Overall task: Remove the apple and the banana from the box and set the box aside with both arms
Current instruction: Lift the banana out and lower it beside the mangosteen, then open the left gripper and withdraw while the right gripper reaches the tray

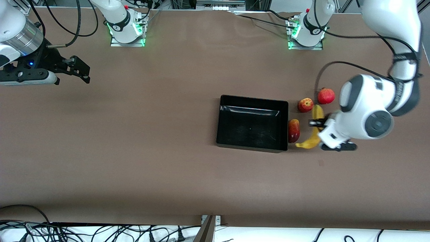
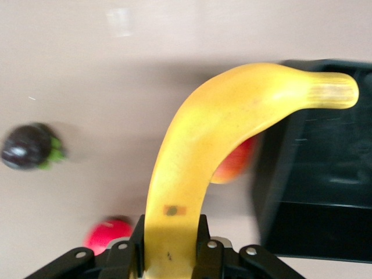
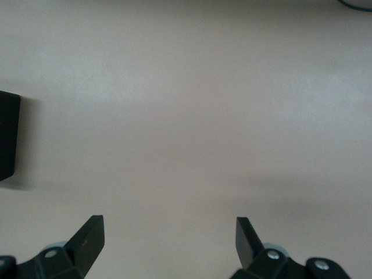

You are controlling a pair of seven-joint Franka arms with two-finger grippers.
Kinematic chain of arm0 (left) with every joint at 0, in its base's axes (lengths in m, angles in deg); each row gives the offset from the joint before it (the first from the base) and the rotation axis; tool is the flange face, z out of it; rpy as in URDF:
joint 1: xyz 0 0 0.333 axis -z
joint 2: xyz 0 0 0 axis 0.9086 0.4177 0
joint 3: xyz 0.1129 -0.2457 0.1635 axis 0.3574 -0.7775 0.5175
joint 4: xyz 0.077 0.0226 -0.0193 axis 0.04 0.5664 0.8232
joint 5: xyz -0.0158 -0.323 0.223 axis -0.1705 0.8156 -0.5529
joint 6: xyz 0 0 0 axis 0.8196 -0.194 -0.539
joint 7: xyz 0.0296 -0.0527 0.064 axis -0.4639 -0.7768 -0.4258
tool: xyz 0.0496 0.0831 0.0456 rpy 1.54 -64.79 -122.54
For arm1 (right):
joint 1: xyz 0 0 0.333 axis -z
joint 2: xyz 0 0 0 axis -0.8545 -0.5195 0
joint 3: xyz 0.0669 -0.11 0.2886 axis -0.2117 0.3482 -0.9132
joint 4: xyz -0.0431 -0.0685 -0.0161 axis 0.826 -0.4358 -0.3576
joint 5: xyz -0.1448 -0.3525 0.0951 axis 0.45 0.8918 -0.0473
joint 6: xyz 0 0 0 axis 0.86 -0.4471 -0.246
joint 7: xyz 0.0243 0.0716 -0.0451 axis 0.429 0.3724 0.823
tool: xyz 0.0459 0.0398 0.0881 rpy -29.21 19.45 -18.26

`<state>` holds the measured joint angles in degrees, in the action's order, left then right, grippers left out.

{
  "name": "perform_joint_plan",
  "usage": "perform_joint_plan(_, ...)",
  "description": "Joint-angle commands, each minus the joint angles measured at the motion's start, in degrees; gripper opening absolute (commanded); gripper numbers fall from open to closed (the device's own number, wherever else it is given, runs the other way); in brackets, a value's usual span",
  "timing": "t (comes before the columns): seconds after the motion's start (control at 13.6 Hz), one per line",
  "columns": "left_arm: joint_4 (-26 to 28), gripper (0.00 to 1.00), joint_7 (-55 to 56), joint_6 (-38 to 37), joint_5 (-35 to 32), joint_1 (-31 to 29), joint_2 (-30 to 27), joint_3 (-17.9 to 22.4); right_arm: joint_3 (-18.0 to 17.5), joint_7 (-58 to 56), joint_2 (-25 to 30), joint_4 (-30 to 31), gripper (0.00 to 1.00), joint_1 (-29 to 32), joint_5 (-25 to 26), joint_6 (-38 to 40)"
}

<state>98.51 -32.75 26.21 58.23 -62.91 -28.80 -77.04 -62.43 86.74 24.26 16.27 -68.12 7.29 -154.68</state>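
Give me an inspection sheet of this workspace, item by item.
Surface: brown matte table, flat.
Job's things: shallow black plastic open-top box, nothing seen inside; curved yellow banana beside it at the left arm's end; red-yellow mango against the box wall; red-yellow apple and red pomegranate farther from the front camera; dark purple fruit shows only in the left wrist view.
Clutter: nothing seen.
Grippers: left claw shut on the banana; right claw open over bare table, waiting.
Cables: black cables along both arms and at the table edges.
Surroundings: two lit arm bases.
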Motion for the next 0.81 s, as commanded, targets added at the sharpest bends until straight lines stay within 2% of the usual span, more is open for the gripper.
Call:
perform_joint_plan(0.0, 3.2, 0.0, -4.9, 4.1, -3.3, -3.5, 1.8, -0.5, -0.1, -0.2, -0.5, -0.9, 1.0, -0.3, 0.7, -0.3)
perform_joint_plan(0.15, 9.1, 0.0, -10.1, 12.6, -6.2, -5.0, 2.4, -0.5, -0.1, -0.4, -1.6, -0.9, 1.0, -0.4, 0.4, -1.2)
perform_joint_plan(0.29, 15.6, 0.0, -10.8, 22.7, -6.3, -6.8, 2.5, -0.5, -0.1, -0.9, -2.9, -0.9, 1.0, -0.3, 0.3, -1.4)
perform_joint_plan(0.37, 17.5, 0.07, -9.8, 25.9, -6.3, -6.6, 2.7, -0.5, 0.0, -0.7, -2.9, -0.9, 1.0, -0.3, 0.1, -1.3)
perform_joint_plan(0.44, 17.6, 0.68, -9.5, 26.6, -6.2, -6.6, 3.2, -0.6, -0.2, -0.3, -2.8, -0.8, 1.0, -0.4, 0.0, -1.1)
perform_joint_plan(0.51, 17.1, 1.0, -9.5, 26.3, -5.9, -6.7, 2.9, -0.7, -0.2, -0.4, -2.9, -0.9, 1.0, -0.9, 0.2, -0.9)
perform_joint_plan(0.59, 16.8, 1.0, -9.4, 25.8, -5.7, -6.8, 2.1, -0.8, -0.2, -0.5, -3.0, -0.7, 1.0, -1.2, 0.2, -0.8)
perform_joint_plan(0.74, 13.5, 1.0, -10.2, 21.1, -5.8, -6.9, 0.0, -1.2, -0.2, -1.1, -6.8, -0.6, 1.0, -1.6, 0.1, 0.0)
